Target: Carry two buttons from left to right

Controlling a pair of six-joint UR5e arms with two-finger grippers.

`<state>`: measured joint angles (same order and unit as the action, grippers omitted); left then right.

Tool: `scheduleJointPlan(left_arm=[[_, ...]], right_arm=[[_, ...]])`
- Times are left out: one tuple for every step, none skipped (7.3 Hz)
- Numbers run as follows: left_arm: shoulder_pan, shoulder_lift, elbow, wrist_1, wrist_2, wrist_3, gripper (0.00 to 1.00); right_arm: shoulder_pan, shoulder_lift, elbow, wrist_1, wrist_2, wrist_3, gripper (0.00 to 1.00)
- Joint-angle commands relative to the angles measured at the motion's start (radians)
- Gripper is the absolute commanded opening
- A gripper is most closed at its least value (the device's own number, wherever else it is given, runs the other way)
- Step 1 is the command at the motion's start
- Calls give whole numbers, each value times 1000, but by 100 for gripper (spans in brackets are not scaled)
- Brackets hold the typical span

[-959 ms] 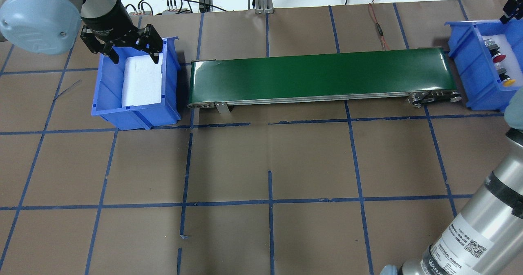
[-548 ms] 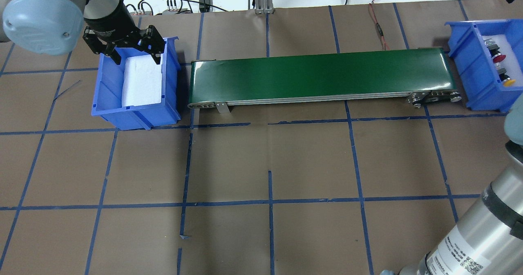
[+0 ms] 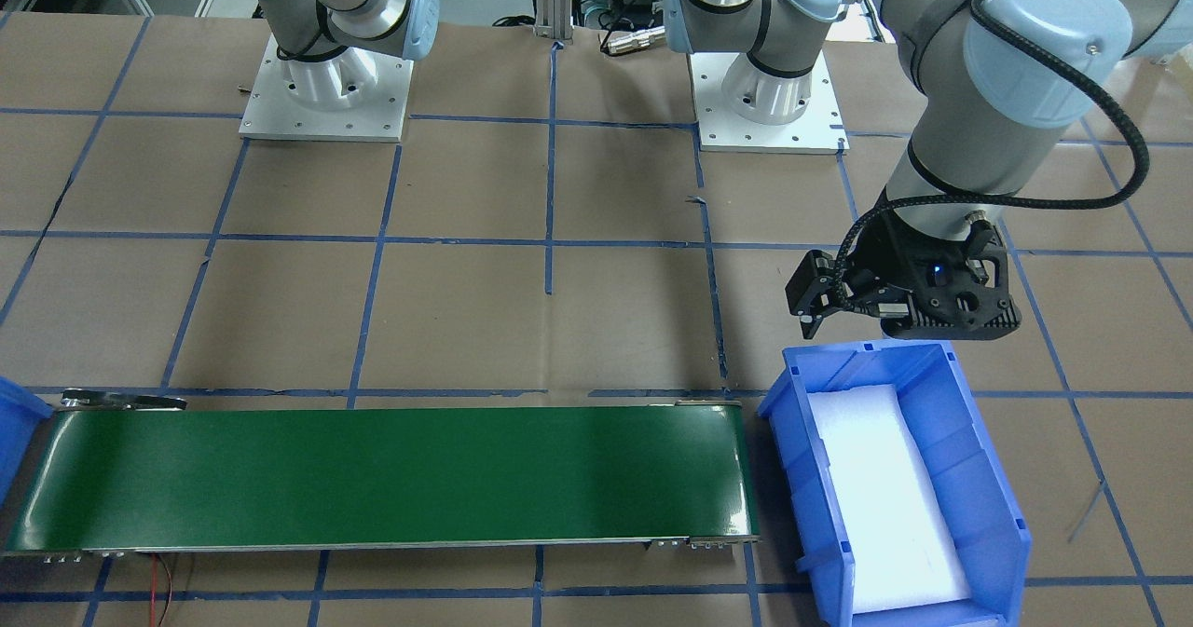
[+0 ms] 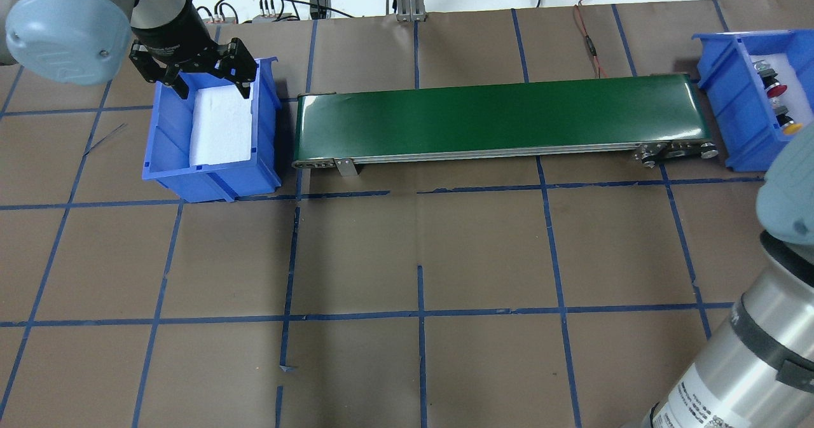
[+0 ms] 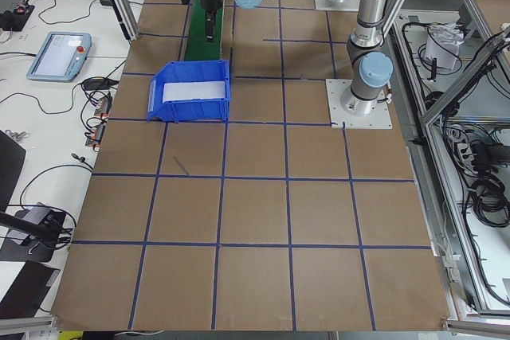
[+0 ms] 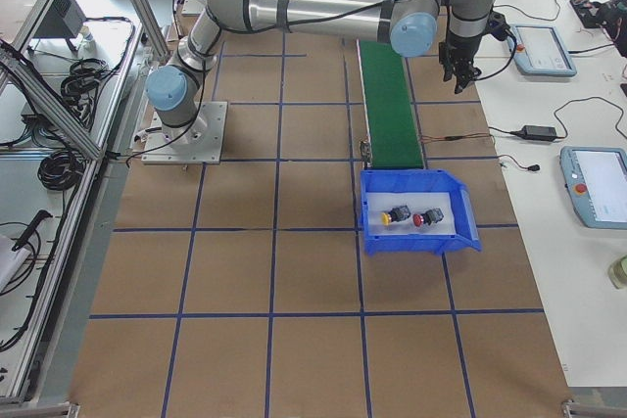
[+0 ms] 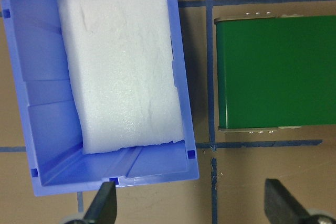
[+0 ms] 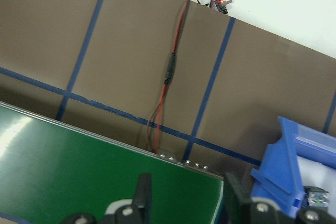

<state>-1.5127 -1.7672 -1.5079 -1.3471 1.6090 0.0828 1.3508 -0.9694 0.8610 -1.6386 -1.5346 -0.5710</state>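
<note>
The red button and yellow button are lying in a box at the belt's right end. The right gripper is hanging there, the left gripper at the belt's left end, both with fingers apart.

Overhead sits high at the rear, looking forward and down: whole conveyor, left bin, right bin with the red button. Front-facing stares back steeply from across the table, sharing conveyor and left bin. Both end views sit far off, looking along the table. Left wrist, close, straight down on the left bin; right wrist, close, over the conveyor's end beside the right bin.
</note>
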Motion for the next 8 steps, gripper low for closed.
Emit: scheduleJointPlan(left_arm=[[0,0,0,2,0,0,100],[0,0,-1,2,0,0,100],[0,0,-1,2,0,0,100],[0,0,-1,2,0,0,100],[0,0,-1,3,0,2,100],[0,0,-1,2,0,2,100],[0,0,-1,3,0,2,100],[0,0,0,3,0,2,100]], right_arm=[[132,-38,33,20,-10,257,99],[163,-98,106,57,-10,389,100],[171,-182,207,75,-10,425,100],[171,-272,316,75,-12,425,100],[171,-343,393,75,-12,428,100],[171,-394,429,141,-22,430,100],[171,-437,455,231,-22,427,100],[171,-484,502,233,-16,424,100]])
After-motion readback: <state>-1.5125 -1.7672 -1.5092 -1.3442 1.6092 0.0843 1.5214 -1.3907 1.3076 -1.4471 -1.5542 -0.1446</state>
